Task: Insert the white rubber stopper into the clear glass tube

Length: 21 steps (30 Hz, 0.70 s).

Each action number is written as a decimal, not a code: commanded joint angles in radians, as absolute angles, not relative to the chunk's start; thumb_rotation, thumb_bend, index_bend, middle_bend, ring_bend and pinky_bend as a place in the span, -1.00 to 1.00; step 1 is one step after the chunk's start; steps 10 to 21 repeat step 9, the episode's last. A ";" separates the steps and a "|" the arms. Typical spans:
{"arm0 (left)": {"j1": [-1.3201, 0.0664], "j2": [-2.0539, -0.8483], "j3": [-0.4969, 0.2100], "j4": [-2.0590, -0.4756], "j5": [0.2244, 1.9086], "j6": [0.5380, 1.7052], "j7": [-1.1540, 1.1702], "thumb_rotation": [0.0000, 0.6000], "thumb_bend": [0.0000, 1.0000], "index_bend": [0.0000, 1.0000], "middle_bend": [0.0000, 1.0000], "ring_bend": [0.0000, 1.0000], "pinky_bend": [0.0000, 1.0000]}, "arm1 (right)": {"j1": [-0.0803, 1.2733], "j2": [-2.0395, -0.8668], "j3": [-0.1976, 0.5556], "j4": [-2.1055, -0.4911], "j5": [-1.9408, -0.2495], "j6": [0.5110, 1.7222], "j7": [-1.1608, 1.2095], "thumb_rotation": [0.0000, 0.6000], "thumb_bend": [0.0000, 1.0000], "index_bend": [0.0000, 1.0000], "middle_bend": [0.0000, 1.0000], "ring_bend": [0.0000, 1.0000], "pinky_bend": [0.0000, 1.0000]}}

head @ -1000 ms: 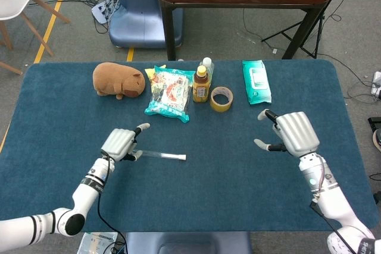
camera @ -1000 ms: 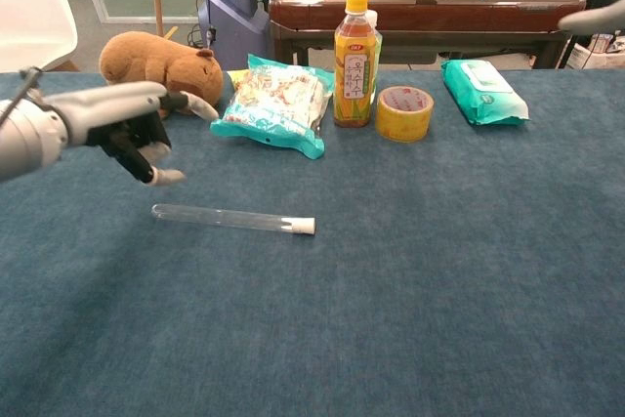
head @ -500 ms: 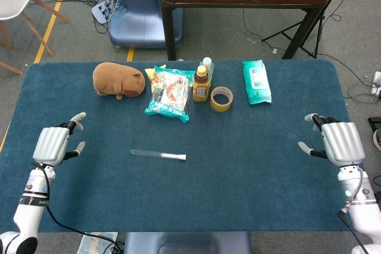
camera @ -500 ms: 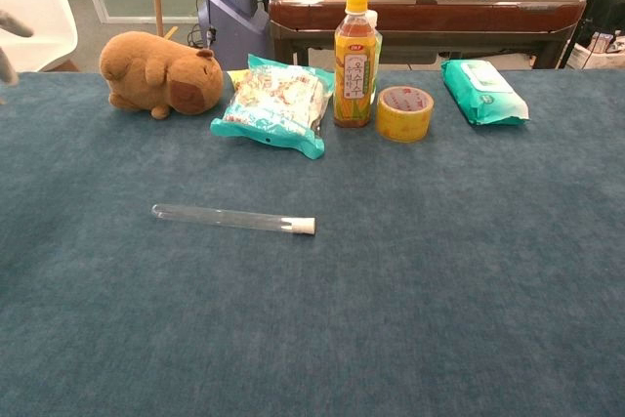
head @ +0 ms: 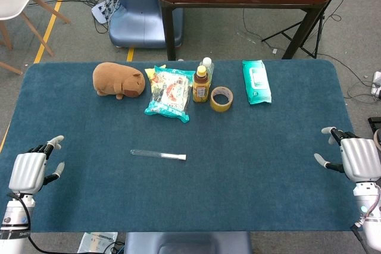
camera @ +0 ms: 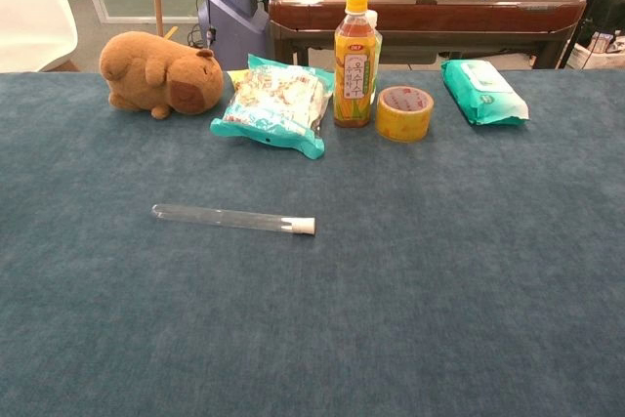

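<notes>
hovering over the left edge of the dark blue cloth-covered table, the left hand holds nothing, its fingers loosely apart. one clear glass tube lies flat near the table's middle, with one white rubber stopper seated in its right end; it lies well apart from both hands.

along the far side, taking the tube as landmark: one brown plush capybara toy sits beyond and left of it; one teal snack bag lies straight beyond it; one amber drink bottle with a yellow cap stands upright beyond its stopper end, just right of the bag, and a second, pale-capped bottle shows behind it, mostly hidden. one roll of yellow tape lies flat further right, then one teal pack of wet wipes further right again.

over the right edge, far right of the tube, the right hand is empty too, fingers parted.
</notes>
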State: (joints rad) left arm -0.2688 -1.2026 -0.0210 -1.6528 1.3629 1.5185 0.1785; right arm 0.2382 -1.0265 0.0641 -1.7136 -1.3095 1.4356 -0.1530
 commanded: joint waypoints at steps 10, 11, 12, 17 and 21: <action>-0.236 -1.208 -0.024 -1.665 1.375 1.514 0.211 1.00 -0.38 -0.52 -0.25 -0.19 -0.06 | 0.233 -1.030 0.065 -1.701 -1.313 1.366 -0.116 0.79 -0.63 -0.33 0.00 -0.05 0.31; -0.236 -1.208 -0.024 -1.665 1.375 1.514 0.211 1.00 -0.38 -0.52 -0.25 -0.19 -0.06 | 0.233 -1.030 0.065 -1.701 -1.313 1.366 -0.116 0.79 -0.63 -0.33 0.00 -0.05 0.31; -0.236 -1.208 -0.024 -1.665 1.375 1.514 0.211 1.00 -0.38 -0.52 -0.25 -0.19 -0.06 | 0.233 -1.030 0.065 -1.701 -1.313 1.366 -0.116 0.79 -0.63 -0.33 0.00 -0.05 0.31; -0.236 -1.208 -0.024 -1.665 1.375 1.514 0.211 1.00 -0.38 -0.52 -0.25 -0.19 -0.06 | 0.233 -1.030 0.065 -1.701 -1.313 1.366 -0.116 0.79 -0.63 -0.33 0.00 -0.05 0.31; -0.236 -1.208 -0.024 -1.665 1.375 1.514 0.211 1.00 -0.38 -0.52 -0.25 -0.19 -0.06 | 0.233 -1.030 0.065 -1.701 -1.313 1.366 -0.116 0.79 -0.63 -0.33 0.00 -0.05 0.31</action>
